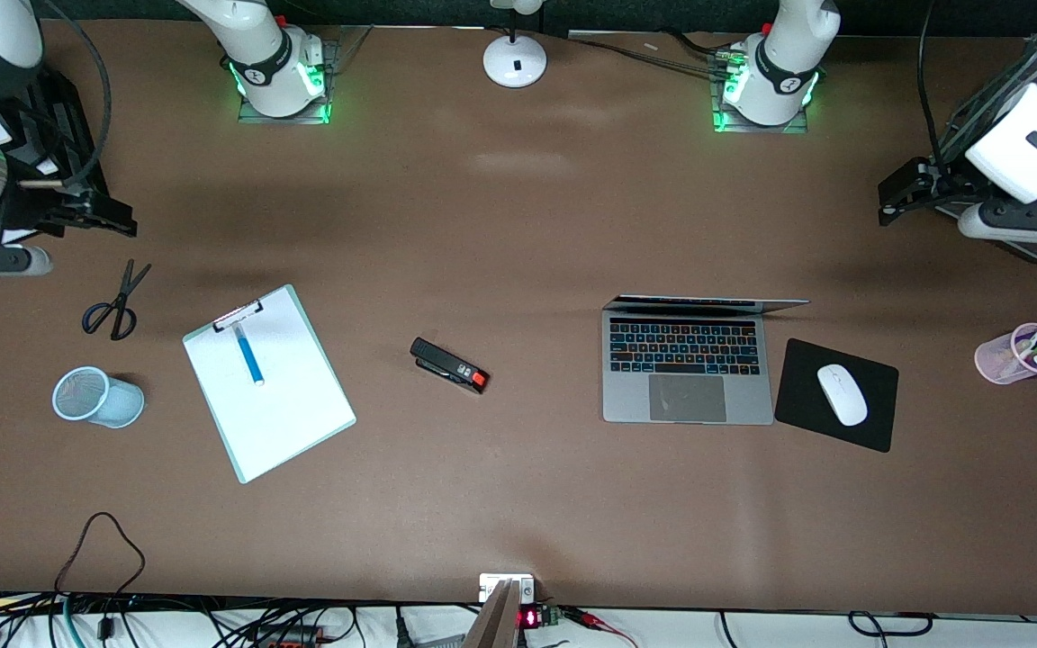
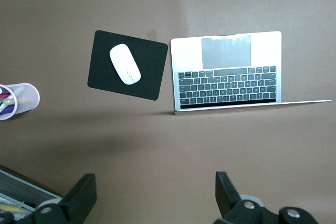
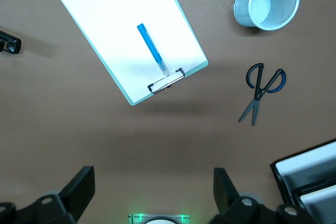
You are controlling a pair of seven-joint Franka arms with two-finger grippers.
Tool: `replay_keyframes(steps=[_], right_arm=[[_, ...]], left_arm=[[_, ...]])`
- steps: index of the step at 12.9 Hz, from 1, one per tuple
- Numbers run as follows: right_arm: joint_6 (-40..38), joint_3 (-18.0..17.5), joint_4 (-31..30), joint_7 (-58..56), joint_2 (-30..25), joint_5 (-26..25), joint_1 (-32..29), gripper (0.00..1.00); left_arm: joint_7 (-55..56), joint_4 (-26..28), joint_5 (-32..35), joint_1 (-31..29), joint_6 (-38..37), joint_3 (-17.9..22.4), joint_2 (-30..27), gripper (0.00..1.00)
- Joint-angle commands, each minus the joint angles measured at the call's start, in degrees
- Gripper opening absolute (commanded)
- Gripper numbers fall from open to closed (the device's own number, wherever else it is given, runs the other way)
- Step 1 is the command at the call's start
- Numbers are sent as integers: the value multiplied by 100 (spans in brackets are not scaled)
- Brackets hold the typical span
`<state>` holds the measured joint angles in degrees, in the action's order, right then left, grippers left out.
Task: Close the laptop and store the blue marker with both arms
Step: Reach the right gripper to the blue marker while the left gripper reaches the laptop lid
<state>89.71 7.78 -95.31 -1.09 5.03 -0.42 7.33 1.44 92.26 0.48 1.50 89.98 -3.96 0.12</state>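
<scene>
From my station I had the laptop (image 1: 688, 369) sitting open toward the left arm's end of the table, its keys lit and its screen tipped well back, so thin edge-on in the front view that I could not read its exact angle. Just beside it, further toward that end, lay a black mouse pad (image 1: 879, 423) with a white mouse (image 1: 842, 394) on it, and past that a pink cup (image 1: 1018, 354) of mixed pens stood upright.

The blue marker (image 1: 248, 353) was lying on the white sheet of a clipboard (image 1: 268, 382) toward the right arm's end, just below the clip. A mesh cup (image 1: 97, 398) stood upright near the clipboard, with scissors (image 1: 116, 302) farther from the front camera than the cup. A black stapler (image 1: 449, 365) sat on the table between clipboard and laptop.

The left gripper (image 2: 152, 200) hung high over bare table, fingers (image 2: 226, 190) spread wide and holding nothing, the laptop and mouse pad in its view. The right gripper (image 3: 152, 195) hung just as high, fingers (image 3: 79, 187) wide apart and likewise empty, looking down on the clipboard, marker, cup and scissors. Both arms were moving, neither touching anything.
</scene>
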Motion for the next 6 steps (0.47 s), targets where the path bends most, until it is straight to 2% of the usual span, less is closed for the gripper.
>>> replay_keyframes(steps=[1, 3, 6], right_arm=[[222, -5, 74, -5, 261, 24, 75, 100], [738, -5, 65, -75, 585, 16, 242, 100], [1284, -5, 74, -812, 1077, 7, 269, 100]], left_arm=[[-38, -279, 5, 44, -226, 9, 514, 100], [-56, -340, 5, 70, -271, 9, 665, 100], [-65, -341, 14, 123, -297, -8, 744, 100]])
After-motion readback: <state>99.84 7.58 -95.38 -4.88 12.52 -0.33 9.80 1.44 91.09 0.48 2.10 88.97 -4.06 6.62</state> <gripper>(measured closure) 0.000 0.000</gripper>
